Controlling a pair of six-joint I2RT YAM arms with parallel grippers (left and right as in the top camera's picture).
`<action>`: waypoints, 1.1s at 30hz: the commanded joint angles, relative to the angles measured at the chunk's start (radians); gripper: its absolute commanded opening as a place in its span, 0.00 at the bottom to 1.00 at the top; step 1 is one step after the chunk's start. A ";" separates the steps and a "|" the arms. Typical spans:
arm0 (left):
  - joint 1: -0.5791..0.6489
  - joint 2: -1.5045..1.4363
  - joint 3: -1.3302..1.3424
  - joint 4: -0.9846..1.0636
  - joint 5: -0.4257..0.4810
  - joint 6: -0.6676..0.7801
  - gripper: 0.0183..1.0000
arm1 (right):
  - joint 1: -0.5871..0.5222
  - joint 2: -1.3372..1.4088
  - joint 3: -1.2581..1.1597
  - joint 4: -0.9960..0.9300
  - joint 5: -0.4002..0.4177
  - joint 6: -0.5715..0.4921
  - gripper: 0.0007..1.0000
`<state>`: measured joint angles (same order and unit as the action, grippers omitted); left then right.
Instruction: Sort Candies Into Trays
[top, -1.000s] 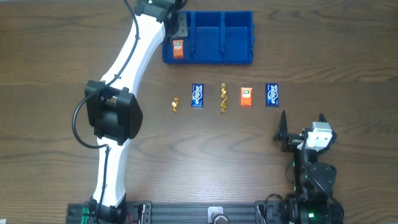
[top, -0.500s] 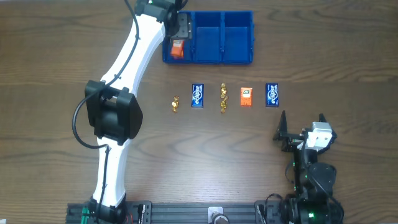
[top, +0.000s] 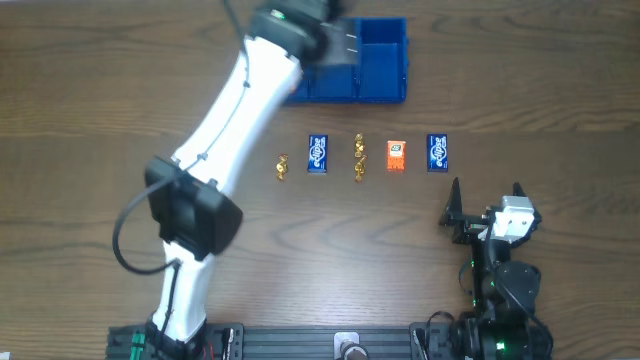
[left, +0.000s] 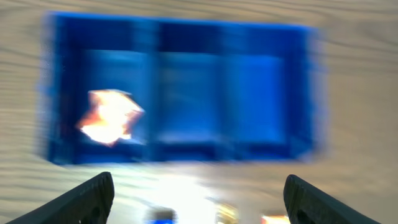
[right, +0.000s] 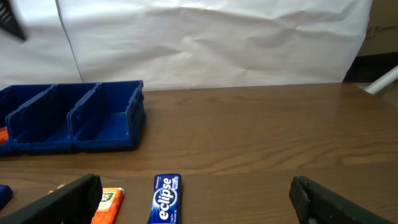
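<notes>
A blue tray (top: 385, 62) with three compartments stands at the table's far side. My left gripper (top: 340, 42) hangs open above the tray (left: 186, 93), nothing between its fingers. Two orange candies lie in the tray's left end compartment. In a row nearer me lie a gold candy (top: 282, 167), a blue candy (top: 318, 153), two gold candies (top: 359, 158), an orange candy (top: 396, 155) and another blue candy (top: 437, 152). My right gripper (top: 486, 190) stands open over the table, just short of the blue candy (right: 165, 199) and the orange candy (right: 109, 199).
The left arm's white links (top: 235, 120) stretch diagonally over the table's left half. A white sheet (right: 211, 43) hangs behind the table's far edge. Bare wood lies to the right of the tray (right: 74, 118) and in front of the candy row.
The left gripper has swung to the right over the tray, away from the orange candies, which stay in the left compartment. The right arm has not moved.
</notes>
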<state>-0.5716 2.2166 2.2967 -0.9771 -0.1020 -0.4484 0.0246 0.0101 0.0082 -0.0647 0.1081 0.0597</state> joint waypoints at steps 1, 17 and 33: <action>-0.181 0.038 0.016 -0.023 -0.051 -0.188 0.91 | 0.007 -0.007 -0.001 -0.005 0.002 -0.004 1.00; -0.287 0.290 0.016 -0.043 -0.032 -0.271 0.91 | 0.007 -0.007 -0.001 -0.005 0.002 -0.005 1.00; -0.301 0.380 0.016 -0.021 0.079 -0.229 0.86 | 0.007 -0.007 -0.001 -0.005 0.002 -0.005 1.00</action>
<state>-0.8684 2.5664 2.3070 -0.9943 -0.0631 -0.7021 0.0246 0.0101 0.0082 -0.0647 0.1081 0.0597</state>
